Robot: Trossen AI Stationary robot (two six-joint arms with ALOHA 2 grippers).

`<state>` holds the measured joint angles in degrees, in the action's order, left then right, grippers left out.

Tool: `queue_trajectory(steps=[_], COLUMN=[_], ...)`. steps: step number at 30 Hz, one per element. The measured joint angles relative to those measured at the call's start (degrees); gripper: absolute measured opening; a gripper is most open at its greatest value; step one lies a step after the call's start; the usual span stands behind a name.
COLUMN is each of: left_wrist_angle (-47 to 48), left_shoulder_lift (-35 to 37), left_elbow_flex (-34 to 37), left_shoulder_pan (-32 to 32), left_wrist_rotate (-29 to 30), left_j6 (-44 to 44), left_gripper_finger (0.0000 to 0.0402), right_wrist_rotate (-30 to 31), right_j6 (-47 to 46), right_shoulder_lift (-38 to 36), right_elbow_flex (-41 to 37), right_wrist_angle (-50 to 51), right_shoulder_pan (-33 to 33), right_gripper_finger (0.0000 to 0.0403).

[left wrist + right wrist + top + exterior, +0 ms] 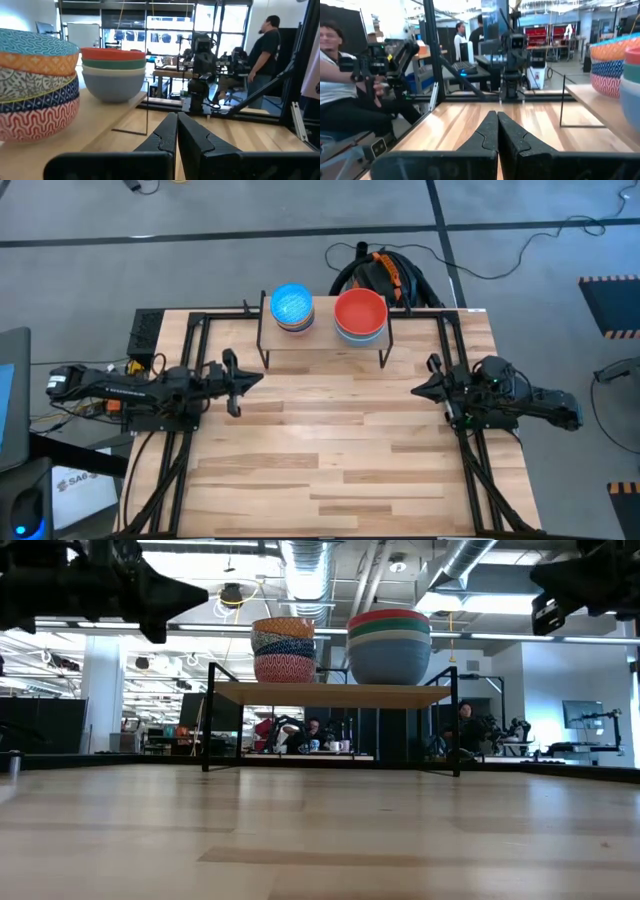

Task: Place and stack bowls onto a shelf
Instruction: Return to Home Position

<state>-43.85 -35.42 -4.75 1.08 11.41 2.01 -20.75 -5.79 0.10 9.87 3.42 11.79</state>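
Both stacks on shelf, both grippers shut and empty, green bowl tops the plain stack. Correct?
No: the red bowl tops the plain stack, the green bowl just beneath it; the low view shows it. Rest stands: both stacks on the shelf, left gripper and right gripper shut and empty.

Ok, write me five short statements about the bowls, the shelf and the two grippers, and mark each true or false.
1. Every bowl in view stands on the shelf, in two stacks: a patterned stack and a plain stack. True.
2. The plain stack has a green bowl on top. False: the red bowl is on top, and the green bowl lies just under it.
3. The left gripper and the right gripper are both shut and hold nothing. True.
4. The left gripper is clamped on the patterned stack. False: it hangs over the table in front of the shelf, apart from the bowls.
5. The two stacks touch. False: a gap shows between them.
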Motion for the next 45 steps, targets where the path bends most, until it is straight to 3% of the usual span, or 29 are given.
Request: queue_trajectory(steps=[5, 10, 18, 32, 45], left_wrist_angle=[0.6, 8.2, 19.0, 36.1, 42.7], left_shoulder_lift=[3.1, 7.9, 16.0, 35.5, 35.3], left_elbow_flex=[1.3, 1.3, 1.3, 1.3, 1.3], left_shoulder_pan=[0.0, 0.0, 0.0, 0.0, 0.0], left_wrist_rotate=[-0.7, -3.3, -5.0, -4.3, -9.4], left_j6=[-2.3, -3.7, -4.3, -7.8, -8.9], left_gripper_finger=[0.0, 0.0, 0.0, 0.0, 0.0], right_wrist_rotate=[0.1, 0.1, 0.9, 1.2, 1.4], right_j6=[0.5, 0.3, -4.1, -4.6, -0.1], right_shoulder_lift=[0.0, 0.1, 0.0, 0.0, 0.0], right_elbow_flex=[0.0, -1.6, -8.3, -9.2, -9.2], right_wrist_angle=[1.5, 1.2, -9.4, -10.9, -8.8], right_shoulder_pan=[0.0, 0.0, 0.0, 0.0, 0.2], right_gripper_finger=[0.0019, 0.0019, 0.002, 0.002, 0.002])
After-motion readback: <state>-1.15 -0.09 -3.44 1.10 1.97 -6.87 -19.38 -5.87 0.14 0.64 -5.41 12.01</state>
